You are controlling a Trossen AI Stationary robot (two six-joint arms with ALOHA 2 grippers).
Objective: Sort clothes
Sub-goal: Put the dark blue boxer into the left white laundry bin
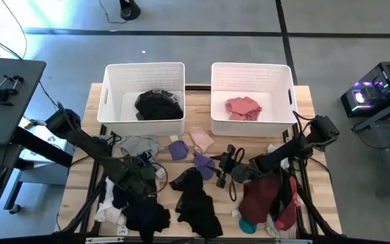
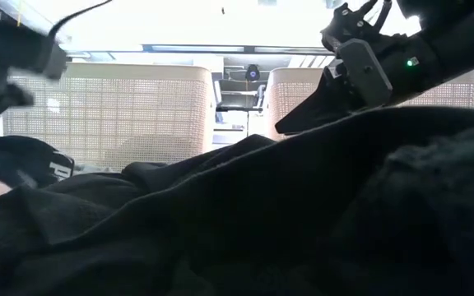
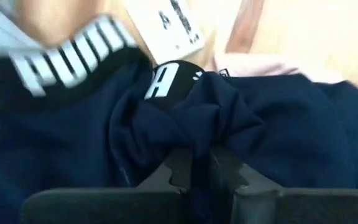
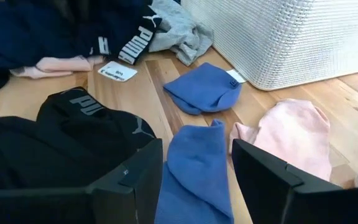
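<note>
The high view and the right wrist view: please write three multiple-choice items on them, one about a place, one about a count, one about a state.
1. Where does the pink garment lie?
A. in the bin on the picture's right
B. in the other bin
C. on the floor

2. How many white bins stand on the table?
A. one
B. two
C. four

3. How is the right gripper?
A. shut on a black garment
B. shut on a bin's rim
C. open over a blue sock

Key:
1 A: the pink cloth shows inside that bin.
2 B: two stand side by side.
3 C: its fingers stand apart, the sock between them.
</note>
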